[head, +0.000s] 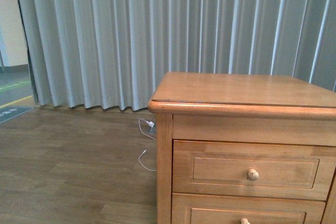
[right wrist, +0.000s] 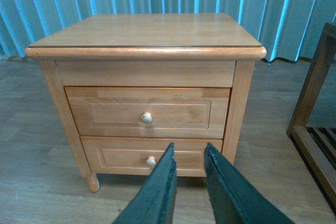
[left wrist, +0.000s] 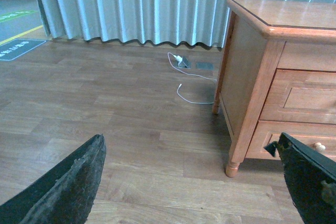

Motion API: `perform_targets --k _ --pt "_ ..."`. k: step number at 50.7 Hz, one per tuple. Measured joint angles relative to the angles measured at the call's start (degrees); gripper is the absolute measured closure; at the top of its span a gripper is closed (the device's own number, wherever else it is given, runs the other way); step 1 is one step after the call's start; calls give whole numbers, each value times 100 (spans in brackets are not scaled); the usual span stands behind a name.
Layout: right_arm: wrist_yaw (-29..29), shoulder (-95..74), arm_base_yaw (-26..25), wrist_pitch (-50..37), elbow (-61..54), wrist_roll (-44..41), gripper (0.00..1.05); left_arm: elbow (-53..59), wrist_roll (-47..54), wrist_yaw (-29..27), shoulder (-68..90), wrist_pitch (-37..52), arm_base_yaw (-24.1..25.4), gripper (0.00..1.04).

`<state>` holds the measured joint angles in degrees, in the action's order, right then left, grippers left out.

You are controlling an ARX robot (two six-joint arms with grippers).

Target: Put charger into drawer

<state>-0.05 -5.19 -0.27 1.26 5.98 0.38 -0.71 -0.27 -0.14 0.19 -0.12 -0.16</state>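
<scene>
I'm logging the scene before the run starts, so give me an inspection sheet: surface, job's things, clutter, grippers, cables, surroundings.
Surface: honey-coloured wooden nightstand top, bare.
Job's things: upper wooden drawer with a round pale knob, shut; the like lower drawer is shut too. Charger: small white plug at the floor socket beside the nightstand.
Clutter: nothing seen.
Grippers: left gripper, dark fingers wide apart, holding nothing; right gripper, fingers close together with a narrow gap, nothing between them, in front of the lower drawer.
Cables: thin white cable from the charger on the floor beside the nightstand.
Surroundings: grey pleated curtain, brown wood plank floor, dark wooden frame beside the nightstand.
</scene>
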Motion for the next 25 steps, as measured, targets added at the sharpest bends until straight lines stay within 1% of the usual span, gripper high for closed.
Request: perform_targets --k 1,4,25 --pt "0 22 0 -11 -24 -2 93 0 0 0 0 0 0 6" --pt "2 68 4 -31 -74 -7 103 0 0 0 0 0 0 6" --pt "2 313 4 -85 -354 -20 103 0 0 0 0 0 0 6"
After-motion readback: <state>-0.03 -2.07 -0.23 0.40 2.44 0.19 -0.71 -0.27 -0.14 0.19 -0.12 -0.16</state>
